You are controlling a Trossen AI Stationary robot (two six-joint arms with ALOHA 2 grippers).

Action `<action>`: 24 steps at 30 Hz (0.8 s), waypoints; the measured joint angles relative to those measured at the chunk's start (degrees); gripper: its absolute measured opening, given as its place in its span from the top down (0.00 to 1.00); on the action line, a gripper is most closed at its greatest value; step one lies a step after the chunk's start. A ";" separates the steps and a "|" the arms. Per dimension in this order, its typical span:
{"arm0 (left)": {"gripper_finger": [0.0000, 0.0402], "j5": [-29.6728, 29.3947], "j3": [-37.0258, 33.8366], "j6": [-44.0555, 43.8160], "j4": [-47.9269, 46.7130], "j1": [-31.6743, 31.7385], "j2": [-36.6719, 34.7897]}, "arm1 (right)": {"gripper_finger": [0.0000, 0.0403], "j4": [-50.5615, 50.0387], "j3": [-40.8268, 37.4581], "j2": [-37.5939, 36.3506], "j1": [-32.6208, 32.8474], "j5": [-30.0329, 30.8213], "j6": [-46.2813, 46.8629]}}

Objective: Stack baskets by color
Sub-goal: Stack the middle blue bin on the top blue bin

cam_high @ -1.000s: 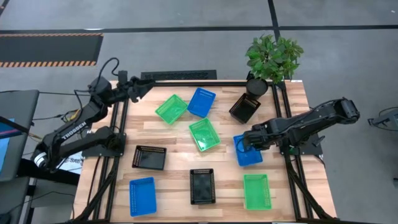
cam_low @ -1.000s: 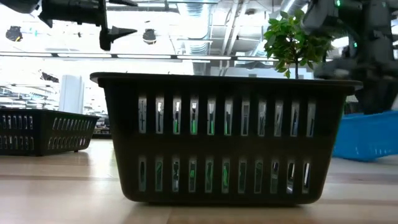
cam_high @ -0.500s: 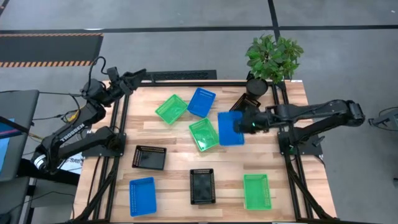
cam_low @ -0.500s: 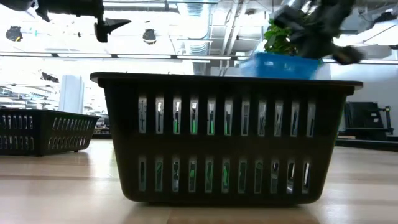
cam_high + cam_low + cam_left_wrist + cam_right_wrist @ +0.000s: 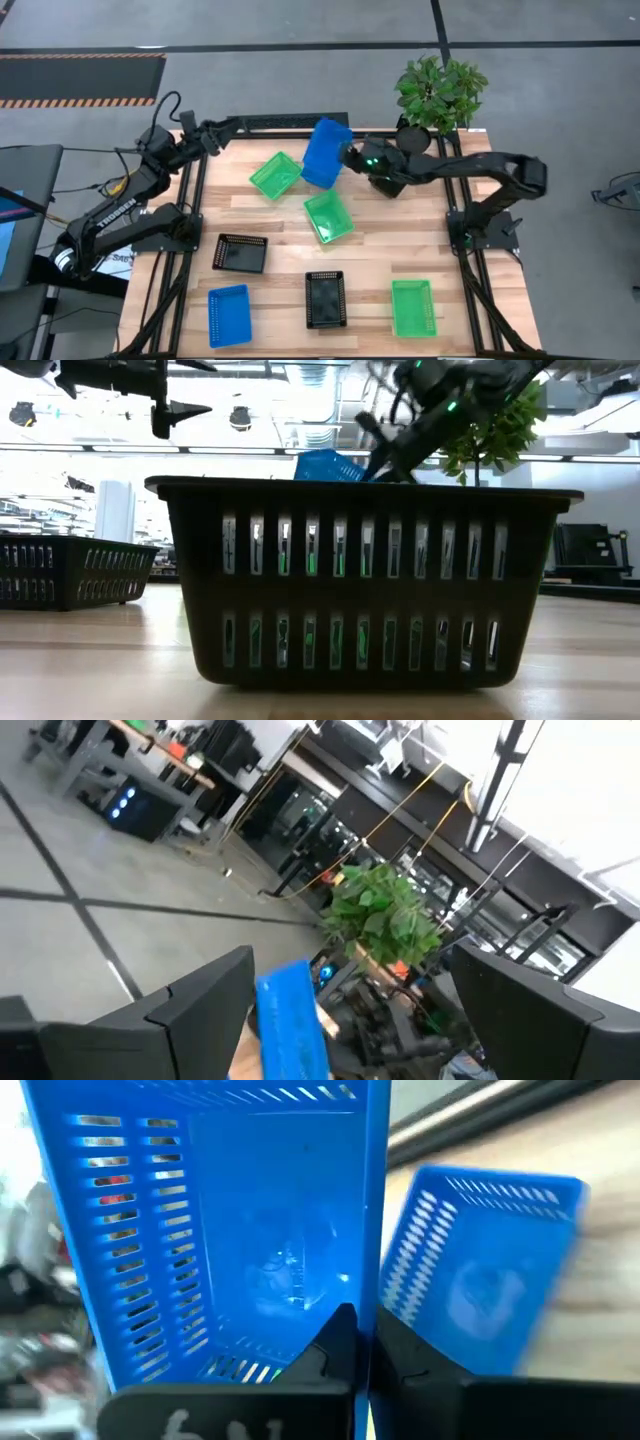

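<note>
The right claw [image 5: 349, 160] is clenched on the rim of a blue basket [image 5: 325, 152], holding it in the air directly above a second blue basket [image 5: 480, 1285] that rests on the wooden surface [image 5: 270, 225]. Two green baskets [image 5: 275, 174] lie just beside and below it. The left claw [image 5: 222, 127] hangs released over the far left corner, well apart.

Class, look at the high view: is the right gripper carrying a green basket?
No. The right gripper is shut on a blue basket, carried above the table's far edge over another blue one.
</note>
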 joint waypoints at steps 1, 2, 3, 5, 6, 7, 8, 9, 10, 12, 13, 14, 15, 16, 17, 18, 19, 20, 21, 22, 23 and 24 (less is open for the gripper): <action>0.19 -0.01 0.00 0.00 -0.32 0.01 0.00 | 0.95 2.38 0.00 1.53 -0.52 -0.47 1.12; 0.19 0.00 0.00 0.00 -0.44 0.00 0.02 | 0.95 4.23 0.01 2.97 -0.73 -0.92 2.24; 0.19 0.00 0.00 0.00 -0.46 0.00 0.00 | 0.96 5.56 0.00 4.16 -0.85 -1.56 3.15; 0.19 0.02 0.00 0.00 -0.45 0.01 0.00 | 0.96 7.12 0.00 6.00 -0.31 -2.51 4.63; 0.19 0.05 0.00 0.00 -0.46 0.00 0.00 | 0.96 7.20 0.00 6.62 0.02 -2.98 5.45; 0.19 0.07 0.00 0.00 -0.49 0.02 0.00 | 0.96 6.30 0.00 6.75 0.39 -3.00 5.99; 0.19 0.07 0.00 0.00 -0.49 0.00 0.00 | 0.95 5.48 -0.04 6.75 0.74 -2.97 6.31; 0.19 0.04 0.00 0.00 -0.49 0.02 0.00 | 0.94 4.98 -0.03 6.73 1.13 -2.44 6.56; 0.19 0.04 0.00 0.00 -0.49 0.02 0.00 | 0.94 3.92 0.02 6.63 1.50 -1.40 6.77; 0.19 -0.03 0.00 0.05 -0.51 0.02 0.00 | 0.92 0.98 -0.01 6.00 1.63 -0.22 6.78; 0.19 -0.25 0.00 0.23 -0.53 0.02 0.00 | 0.92 0.04 -0.02 5.61 1.44 -0.07 6.78; 0.19 -0.42 0.00 0.42 -0.53 0.02 0.00 | 0.92 -0.32 0.00 5.42 1.40 0.00 6.78; 0.19 -0.68 0.00 0.57 -0.55 0.02 0.00 | 0.92 -0.68 0.05 5.40 1.38 0.04 6.76; 0.19 -1.12 0.00 0.73 -0.53 0.02 0.00 | 0.93 -1.32 0.06 5.40 1.26 0.04 6.75; 0.19 -1.52 0.00 0.74 -0.53 0.02 0.00 | 0.93 -1.78 -0.01 5.42 1.11 0.03 6.78; 0.19 -1.87 0.00 0.76 -0.54 0.02 0.00 | 0.94 -1.75 -0.04 5.46 1.09 0.01 6.86; 0.19 -2.21 0.00 0.76 -0.55 0.02 0.00 | 0.95 -1.63 -0.03 5.46 1.07 0.01 7.06; 0.19 -2.59 0.00 0.75 -0.55 0.02 0.00 | 0.95 -1.65 0.01 5.46 1.09 0.01 7.18; 0.19 -2.94 0.00 0.76 -0.55 0.02 0.00 | 0.95 -1.86 0.02 5.46 1.13 0.01 7.19; 0.19 -3.19 0.00 0.76 -0.55 0.02 0.00 | 0.95 -2.39 0.02 5.46 1.18 0.01 7.21; 0.19 -3.32 0.00 0.76 -0.55 0.02 0.00 | 0.95 -2.78 0.02 5.46 1.20 -0.01 7.23; 0.19 -3.43 0.00 0.76 -0.55 0.04 0.00 | 0.95 -2.96 0.02 5.46 1.20 -0.03 7.23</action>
